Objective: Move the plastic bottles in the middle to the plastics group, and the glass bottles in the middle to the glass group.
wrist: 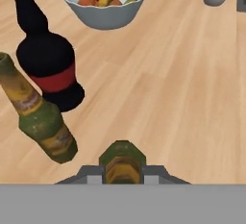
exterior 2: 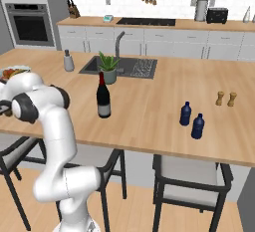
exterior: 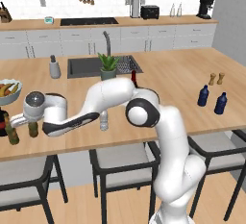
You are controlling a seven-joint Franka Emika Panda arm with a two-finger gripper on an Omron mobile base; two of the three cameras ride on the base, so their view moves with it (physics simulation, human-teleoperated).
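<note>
Now beer bottle point(wrist: 122, 163) between pincer point(wrist: 122, 172) fingers

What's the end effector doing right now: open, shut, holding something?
End effector: closed on the small olive-brown beer bottle, next to the glass group's beer bottle and dark bottle.

We see a wooden island counter point(exterior: 182, 74), pale and matt with a fine grain. In the hand view, at about ten o'clock, a black bottle point(wrist: 48, 59) looks flat and dull, with a matt red band. The olive-brown beer bottle point(wrist: 41, 117) beside it looks glassy, its yellowish label papery. The fruit bowl point(wrist: 103, 14) looks smooth, like glazed ceramic.
</note>
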